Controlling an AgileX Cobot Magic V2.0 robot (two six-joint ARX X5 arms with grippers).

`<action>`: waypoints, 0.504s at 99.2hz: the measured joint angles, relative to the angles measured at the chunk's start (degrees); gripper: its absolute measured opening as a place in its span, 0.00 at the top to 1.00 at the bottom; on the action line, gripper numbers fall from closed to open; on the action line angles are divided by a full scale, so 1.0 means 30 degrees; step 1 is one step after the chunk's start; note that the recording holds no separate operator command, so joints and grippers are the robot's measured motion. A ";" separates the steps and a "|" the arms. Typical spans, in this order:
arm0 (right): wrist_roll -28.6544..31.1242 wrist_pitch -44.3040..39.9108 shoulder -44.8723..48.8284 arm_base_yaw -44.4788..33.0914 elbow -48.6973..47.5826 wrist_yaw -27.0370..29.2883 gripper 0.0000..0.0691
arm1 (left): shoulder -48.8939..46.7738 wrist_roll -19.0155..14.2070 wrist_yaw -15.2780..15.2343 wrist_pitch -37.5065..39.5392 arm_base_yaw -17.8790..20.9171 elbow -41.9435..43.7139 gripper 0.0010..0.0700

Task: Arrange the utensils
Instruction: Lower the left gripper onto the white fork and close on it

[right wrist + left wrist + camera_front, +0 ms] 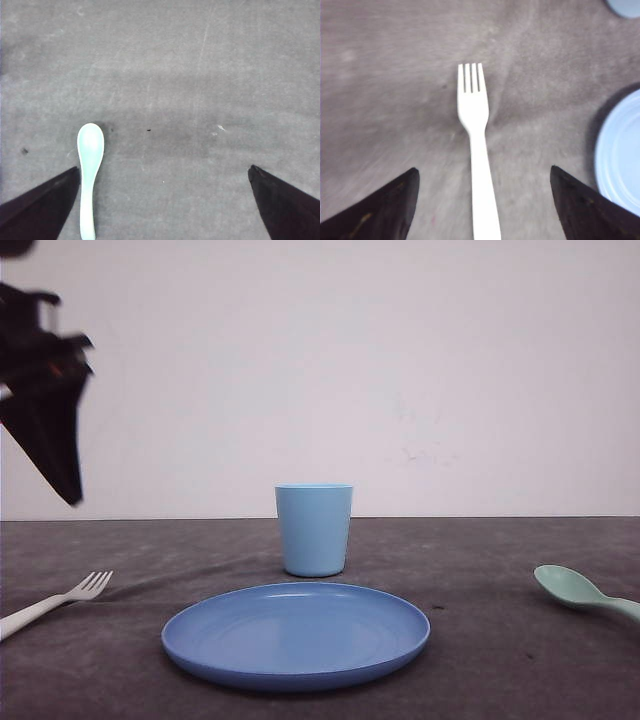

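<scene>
Your left gripper [482,200] hangs wide open over the white fork [476,145], left of the plate [296,632]. Your right gripper [165,200], open and empty too, has the green spoon [89,170] by one finger (both look light, stiff, slippery). Pinch the handles.

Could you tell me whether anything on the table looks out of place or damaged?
Nothing stands out: the fork and spoon lie flat and intact on either side of the plate, and the cup stands upright behind it.
</scene>
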 joint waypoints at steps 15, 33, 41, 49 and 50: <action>0.0000 -0.0022 0.0000 0.0000 0.0000 0.0000 0.02 | 0.1909 -0.0102 -0.0663 0.0721 -0.0619 0.0000 0.28; 0.0000 -0.0117 0.0000 0.0000 0.0000 0.0000 0.02 | 0.3512 -0.0393 -0.1093 0.1464 -0.0801 0.0000 0.28; 0.0000 -0.0117 0.0000 0.0000 0.0000 0.0000 0.02 | 0.4014 -0.0452 -0.1421 0.1610 -0.0874 0.0000 0.28; 0.0000 -0.0117 0.0000 0.0000 0.0000 0.0000 0.02 | 0.4495 -0.0495 -0.1472 0.1785 -0.0882 0.0000 0.28; 0.0000 -0.0117 0.0000 0.0000 0.0000 0.0000 0.02 | 0.4546 -0.0495 -0.1472 0.1807 -0.0882 0.0000 0.28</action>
